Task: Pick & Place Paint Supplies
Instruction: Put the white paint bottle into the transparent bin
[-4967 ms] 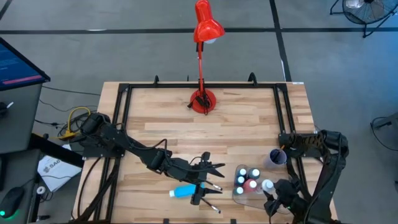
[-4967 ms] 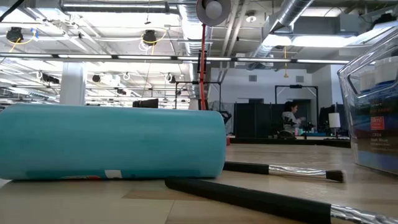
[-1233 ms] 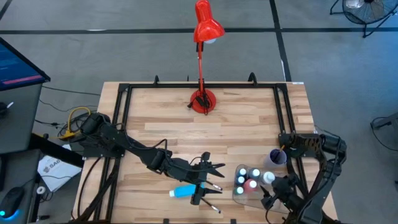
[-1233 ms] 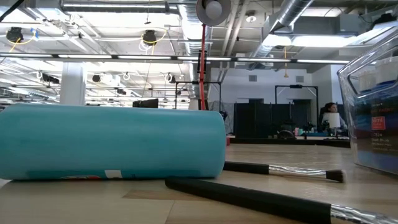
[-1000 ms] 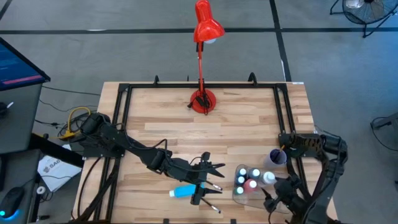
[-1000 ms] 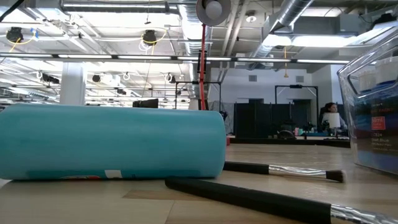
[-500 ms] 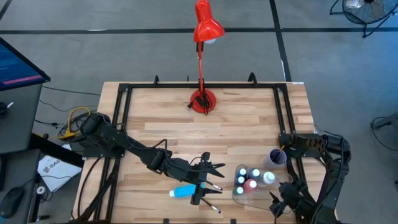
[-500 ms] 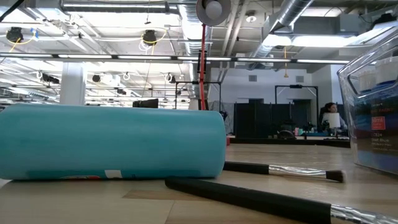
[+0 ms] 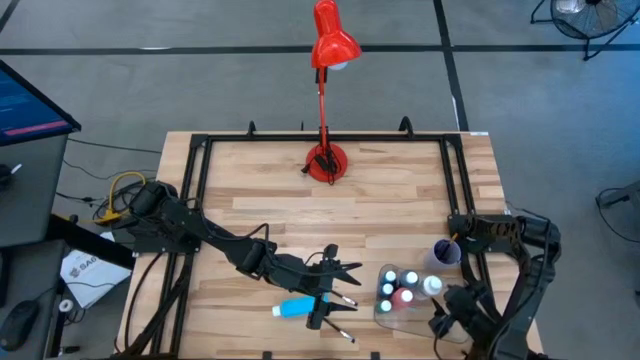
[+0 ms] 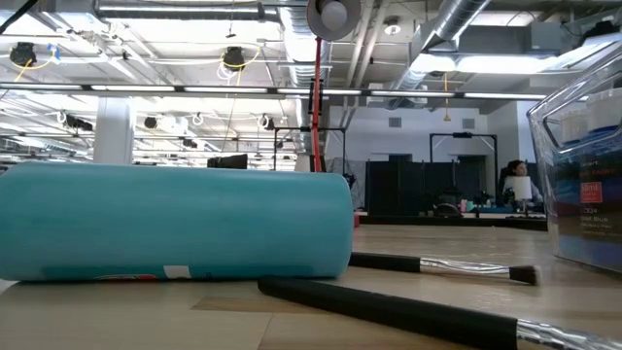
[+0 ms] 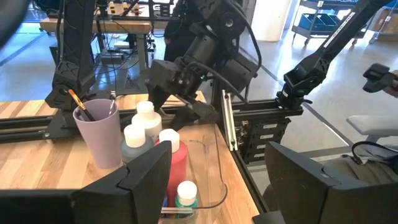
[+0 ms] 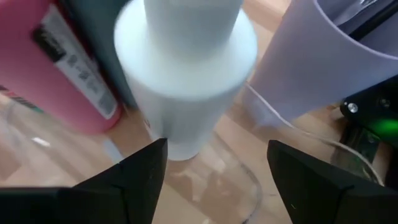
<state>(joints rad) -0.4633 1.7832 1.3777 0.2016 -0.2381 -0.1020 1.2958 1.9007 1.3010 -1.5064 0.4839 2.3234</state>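
A teal paint tube [image 9: 297, 307] lies on its side on the table, filling the low view [image 10: 175, 222]. Thin dark brushes [image 9: 338, 300] lie beside it [image 10: 389, 311]. My left gripper [image 9: 338, 272] hovers open just beyond them. Several white-capped bottles stand in a clear tray [image 9: 392, 318]. Among them are a pink-red bottle [image 12: 68, 68] and a white bottle [image 12: 186, 74] at the tray's right end [image 9: 432, 287]. My right gripper [image 9: 447, 318] is open at the tray's near right corner, its fingers short of the white bottle, touching nothing.
A lilac cup [image 9: 445, 252] holding brushes [image 11: 81, 106] stands just beyond the tray. A red desk lamp [image 9: 327, 160] has its base near the far edge. A black frame [image 9: 200, 190] runs along the table's sides. Bare wood lies between the lamp and the arms.
My right gripper has moved down a little and toward the table's far side. It has stayed open. The white bottle has moved a little toward the tray's far side.
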